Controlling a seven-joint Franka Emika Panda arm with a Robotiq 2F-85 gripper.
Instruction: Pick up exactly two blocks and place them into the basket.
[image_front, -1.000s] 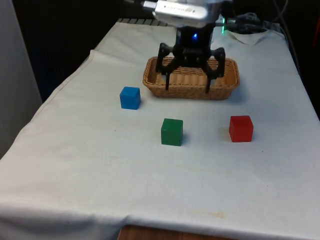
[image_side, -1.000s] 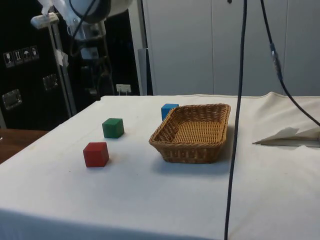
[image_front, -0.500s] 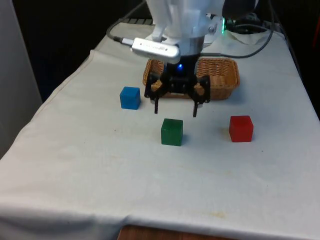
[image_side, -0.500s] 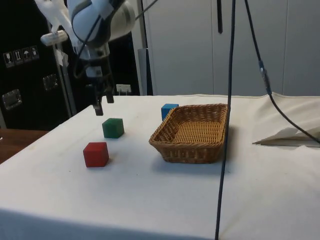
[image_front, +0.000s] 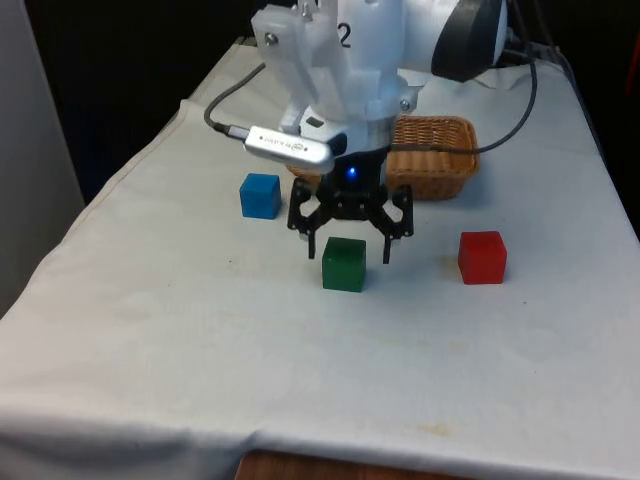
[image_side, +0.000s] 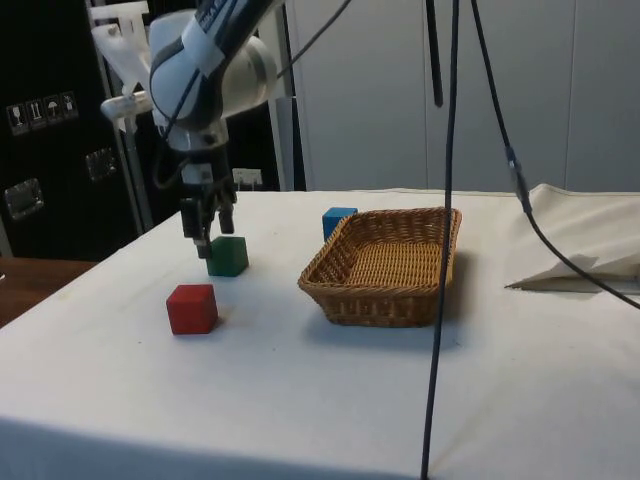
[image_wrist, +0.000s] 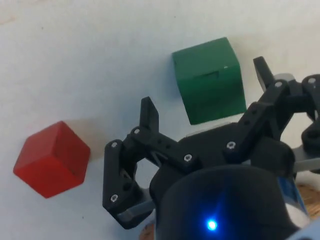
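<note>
Worktop (image_front: 200, 340): carries everything.
Basket (image_front: 440, 160): holds no blocks.
Gripper (image_front: 349, 248): fingers spread, empty, just above the green block (image_front: 344, 265).
Advice: centre over it, descend straight, then close squarely on opposite faces.

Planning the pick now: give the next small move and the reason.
Probably lower straight down: the open end effector hangs just above the green block, fingers either side of it and not yet around it, and the basket holds no blocks.
</note>
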